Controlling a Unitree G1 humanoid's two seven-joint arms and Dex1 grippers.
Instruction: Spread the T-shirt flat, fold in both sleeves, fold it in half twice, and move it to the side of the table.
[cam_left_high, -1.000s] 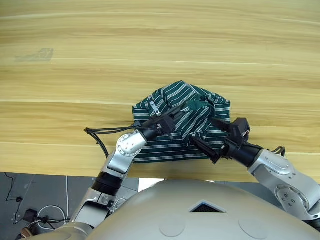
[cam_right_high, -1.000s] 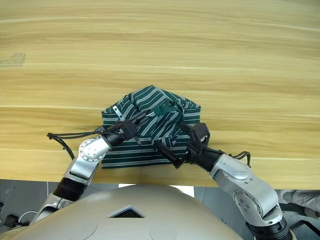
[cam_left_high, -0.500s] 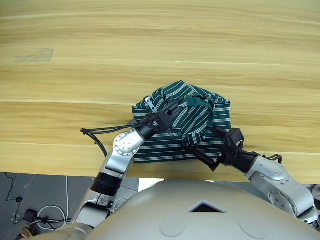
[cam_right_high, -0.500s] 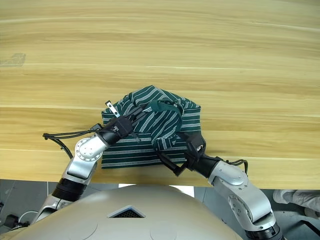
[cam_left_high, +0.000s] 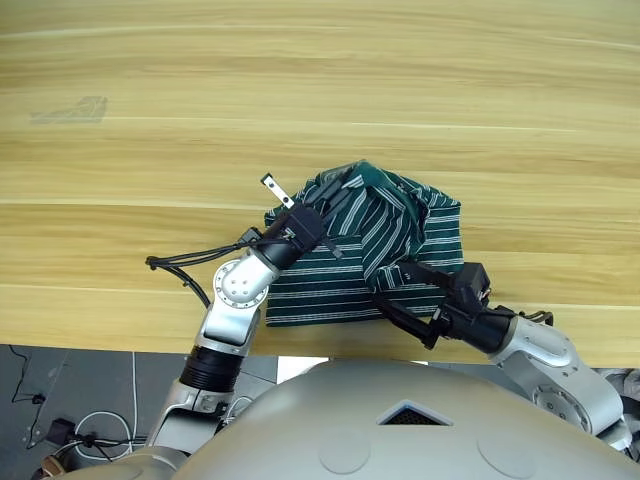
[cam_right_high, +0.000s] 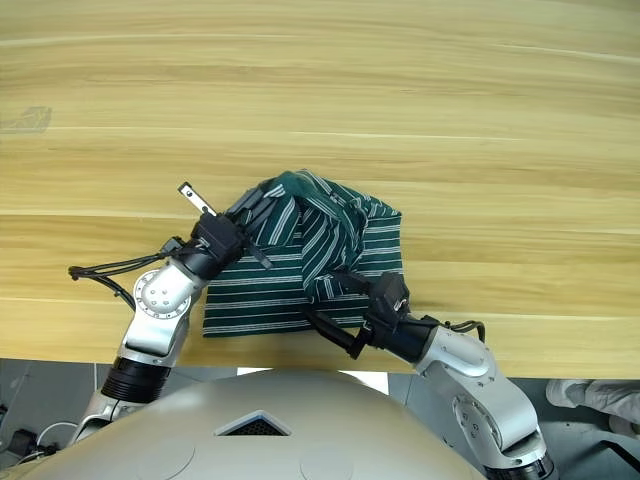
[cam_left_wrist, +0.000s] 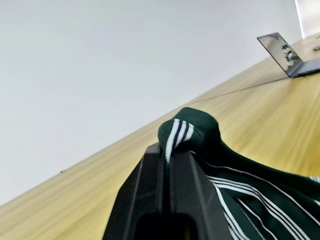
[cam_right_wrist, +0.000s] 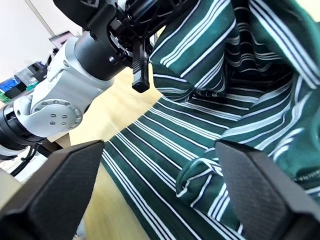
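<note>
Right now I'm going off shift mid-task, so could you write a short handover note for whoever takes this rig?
Left gripper: shut on a raised fold of the T-shirt, holding it above the rest of the heap.
Right gripper: open at the T-shirt's near right edge, gripping nothing.
T-shirt: a rumpled heap at the near edge of the table, in front of the robot.
Done: no step complete; the T-shirt is not flat.
Left: spread it flat, fold in both sleeves, halve it twice, move it to the side.
</note>
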